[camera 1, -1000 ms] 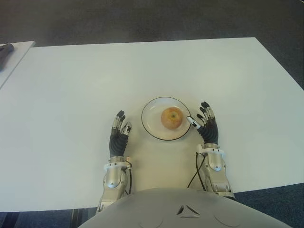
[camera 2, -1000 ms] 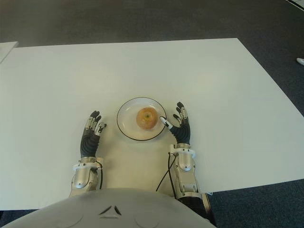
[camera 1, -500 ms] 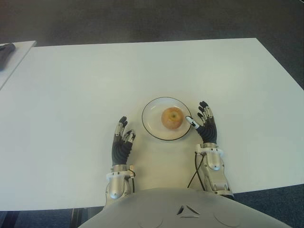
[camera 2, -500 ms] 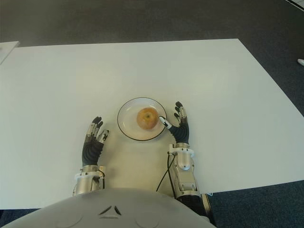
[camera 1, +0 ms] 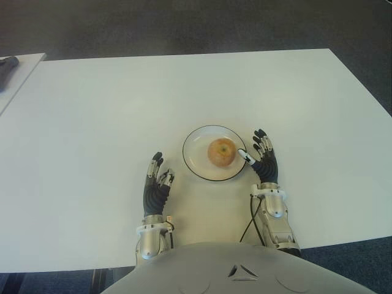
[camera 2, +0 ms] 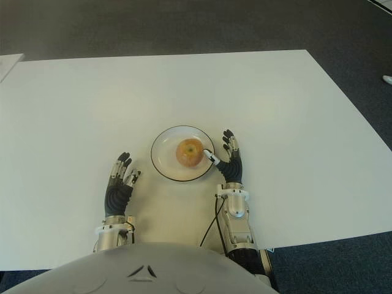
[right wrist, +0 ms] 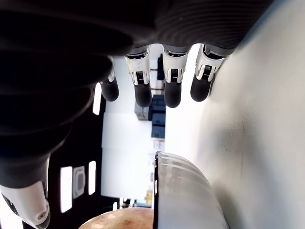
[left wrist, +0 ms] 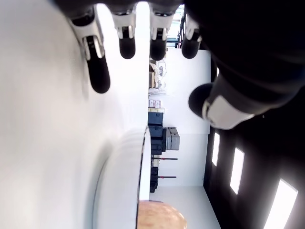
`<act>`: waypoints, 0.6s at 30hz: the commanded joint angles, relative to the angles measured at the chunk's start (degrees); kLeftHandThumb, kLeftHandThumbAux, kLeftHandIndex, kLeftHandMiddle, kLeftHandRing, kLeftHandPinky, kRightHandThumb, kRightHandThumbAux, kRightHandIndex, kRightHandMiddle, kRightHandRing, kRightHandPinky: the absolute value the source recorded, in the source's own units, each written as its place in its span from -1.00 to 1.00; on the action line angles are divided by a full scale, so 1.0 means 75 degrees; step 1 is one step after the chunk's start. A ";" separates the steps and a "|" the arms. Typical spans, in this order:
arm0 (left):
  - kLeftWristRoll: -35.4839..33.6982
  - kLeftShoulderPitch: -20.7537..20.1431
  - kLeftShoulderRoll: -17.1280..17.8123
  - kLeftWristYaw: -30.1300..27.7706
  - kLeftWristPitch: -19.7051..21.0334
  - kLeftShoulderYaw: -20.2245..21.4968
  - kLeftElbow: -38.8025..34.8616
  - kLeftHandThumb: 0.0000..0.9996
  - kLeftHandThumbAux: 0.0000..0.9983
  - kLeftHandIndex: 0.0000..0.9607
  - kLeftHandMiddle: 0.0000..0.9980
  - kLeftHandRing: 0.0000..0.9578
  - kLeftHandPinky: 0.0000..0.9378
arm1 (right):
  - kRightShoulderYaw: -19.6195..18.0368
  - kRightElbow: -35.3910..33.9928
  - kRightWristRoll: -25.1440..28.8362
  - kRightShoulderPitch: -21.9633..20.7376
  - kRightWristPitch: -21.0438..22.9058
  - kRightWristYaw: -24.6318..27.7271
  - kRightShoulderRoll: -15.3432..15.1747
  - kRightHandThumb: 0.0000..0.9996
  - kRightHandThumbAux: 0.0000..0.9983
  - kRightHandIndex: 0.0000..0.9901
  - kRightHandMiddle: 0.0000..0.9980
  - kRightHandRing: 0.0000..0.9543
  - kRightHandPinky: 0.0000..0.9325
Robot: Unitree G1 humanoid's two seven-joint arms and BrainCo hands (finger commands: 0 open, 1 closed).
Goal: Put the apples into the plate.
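Observation:
A yellow-red apple (camera 1: 222, 152) sits upright in the middle of a round white plate (camera 1: 195, 160) with a dark rim, on the white table (camera 1: 122, 110). My right hand (camera 1: 262, 158) stands just right of the plate, fingers spread and holding nothing, its thumb tip at the plate's rim. My left hand (camera 1: 157, 180) is to the plate's lower left, apart from it, fingers relaxed and empty. The left wrist view shows the plate's rim (left wrist: 125, 181) and the apple (left wrist: 161, 215) beyond my fingers; the right wrist view shows the same plate (right wrist: 183, 191) and apple (right wrist: 125, 220).
A second pale table (camera 1: 18, 76) with a dark object (camera 1: 7, 63) on it shows at the far left. Dark carpet (camera 1: 184, 24) lies beyond the table's far edge. The near edge runs close under my forearms.
My left hand has drawn back toward my body and shifted slightly right. My right hand has edged a little closer to the plate. The apple has stayed in the plate.

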 commanded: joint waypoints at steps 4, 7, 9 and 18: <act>-0.0058 0.0259 -0.0498 0.0508 0.0376 0.0091 0.0559 -1.00 0.24 -0.96 -1.00 -1.00 -1.00 | -0.0005 0.0636 0.0074 0.0481 0.0426 0.0037 0.0044 -0.66 0.35 -0.87 -0.77 -0.80 -0.82; 0.0039 0.0300 -0.0512 0.0665 0.0318 -0.0015 0.0538 -1.00 0.22 -0.95 -1.00 -1.00 -1.00 | 0.0003 0.0556 0.0102 0.0539 0.0440 0.0052 0.0056 -0.69 0.37 -0.88 -0.78 -0.81 -0.84; 0.0103 0.0351 -0.0470 0.0716 0.0296 -0.0101 0.0499 -1.00 0.21 -0.94 -1.00 -1.00 -1.00 | 0.0007 0.0532 0.0125 0.0565 0.0431 0.0060 0.0069 -0.72 0.39 -0.88 -0.79 -0.82 -0.85; 0.0699 0.0370 -0.0377 0.1184 0.0087 -0.0235 0.0659 -1.00 0.27 -0.93 -1.00 -1.00 -1.00 | -0.0043 0.0294 0.0329 0.0720 0.0351 0.0129 0.0174 -0.70 0.44 -0.86 -0.78 -0.80 -0.78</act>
